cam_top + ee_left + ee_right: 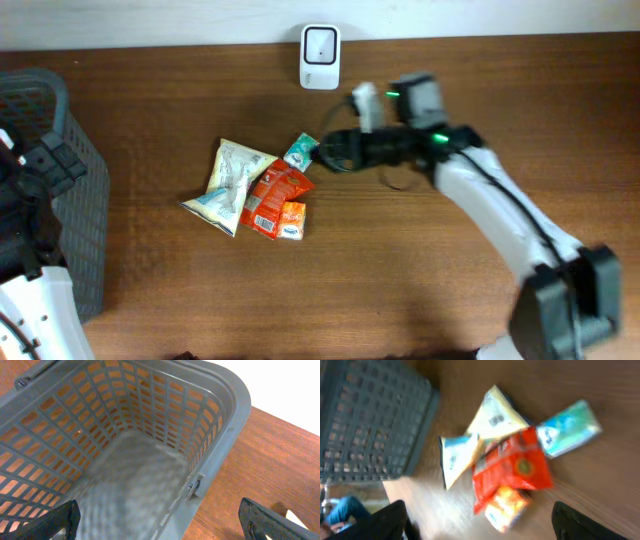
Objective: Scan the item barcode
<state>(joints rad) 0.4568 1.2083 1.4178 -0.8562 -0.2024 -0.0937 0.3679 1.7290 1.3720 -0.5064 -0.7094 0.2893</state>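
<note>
Grey basket on the left, left claw spread open over it. Mid-table: packet pile, teal packet on its right, right claw open and empty beside it. White scanner at far edge; wooden table, white wall.

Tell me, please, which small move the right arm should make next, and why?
Probably lower the right arm a little so its open jaws straddle the teal packet. The jaws hold nothing, and this packet lies nearest them, at the pile's edge, so it looks easiest to lift towards the scanner.
</note>
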